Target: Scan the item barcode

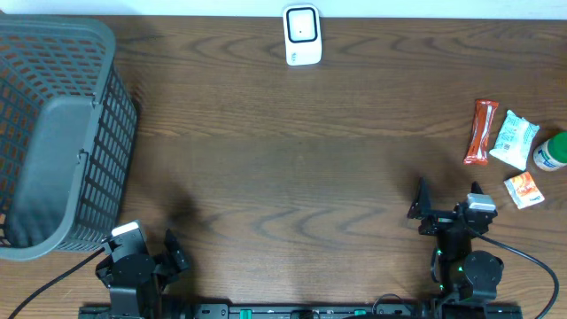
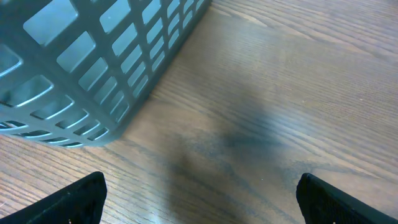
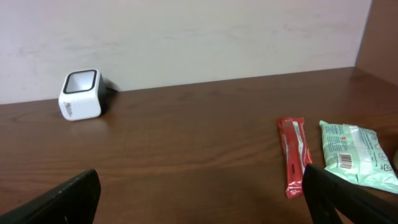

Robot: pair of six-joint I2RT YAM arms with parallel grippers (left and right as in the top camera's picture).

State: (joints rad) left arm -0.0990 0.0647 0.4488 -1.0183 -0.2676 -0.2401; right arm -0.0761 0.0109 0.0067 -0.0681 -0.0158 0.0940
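A white barcode scanner (image 1: 302,35) stands at the far edge of the table, also seen in the right wrist view (image 3: 81,94). The items lie at the right: a red bar (image 1: 480,132) (image 3: 293,155), a white-green packet (image 1: 515,139) (image 3: 354,154), a green-capped bottle (image 1: 551,152) and a small orange packet (image 1: 523,190). My right gripper (image 1: 447,197) (image 3: 202,196) is open and empty, near the front edge, short of the items. My left gripper (image 1: 175,250) (image 2: 200,199) is open over bare wood at the front left.
A large grey mesh basket (image 1: 53,133) fills the left side of the table; its corner (image 2: 93,68) is close ahead of the left gripper. A pale wall runs behind the scanner.
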